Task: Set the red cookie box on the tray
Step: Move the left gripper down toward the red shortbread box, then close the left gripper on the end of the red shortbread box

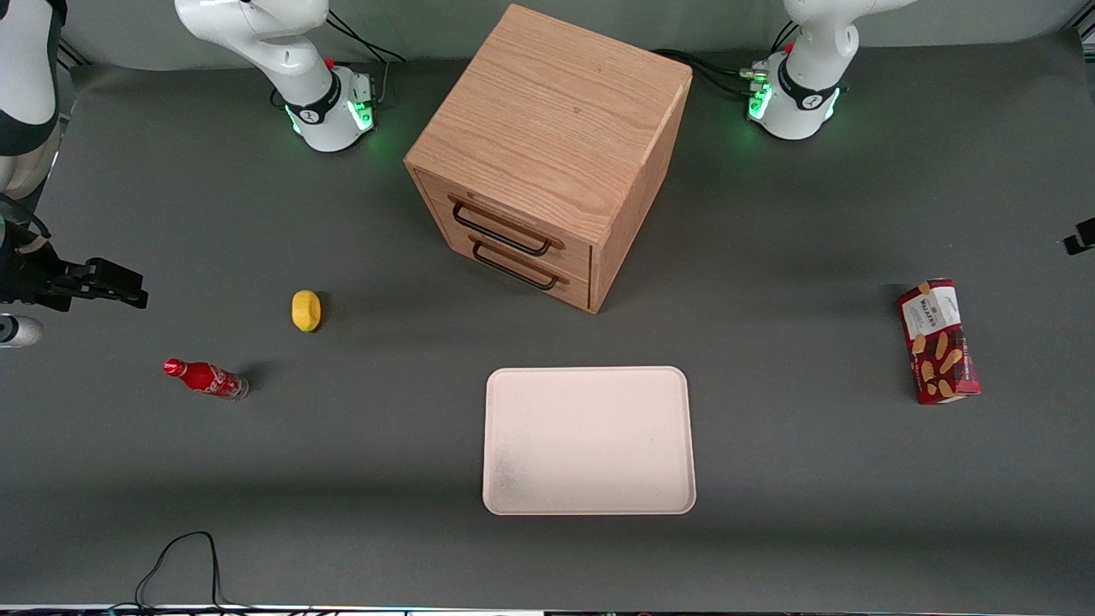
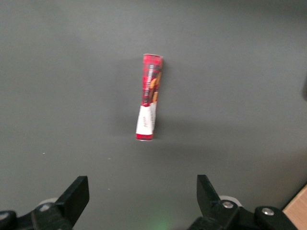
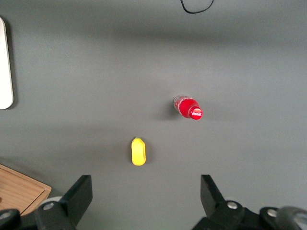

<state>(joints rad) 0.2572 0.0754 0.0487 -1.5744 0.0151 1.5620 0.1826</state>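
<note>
The red cookie box [image 1: 938, 340] stands on its long narrow side on the grey table toward the working arm's end, with its white label end pointing toward the robot bases. In the left wrist view the box [image 2: 149, 96] shows edge-on, well ahead of my gripper [image 2: 141, 194]. The gripper hangs above the table, open, with only bare table between its dark fingers [image 2: 76, 196]. The cream-white tray [image 1: 590, 441] sits empty near the middle of the table, nearer to the front camera than the cabinet and well apart from the box.
A wooden two-drawer cabinet [image 1: 552, 150] stands at the table's middle, farther from the camera than the tray. A yellow fruit-like object [image 1: 306, 310] and a small red soda bottle [image 1: 205, 377] lie toward the parked arm's end. A black cable [image 1: 184, 556] loops near the front edge.
</note>
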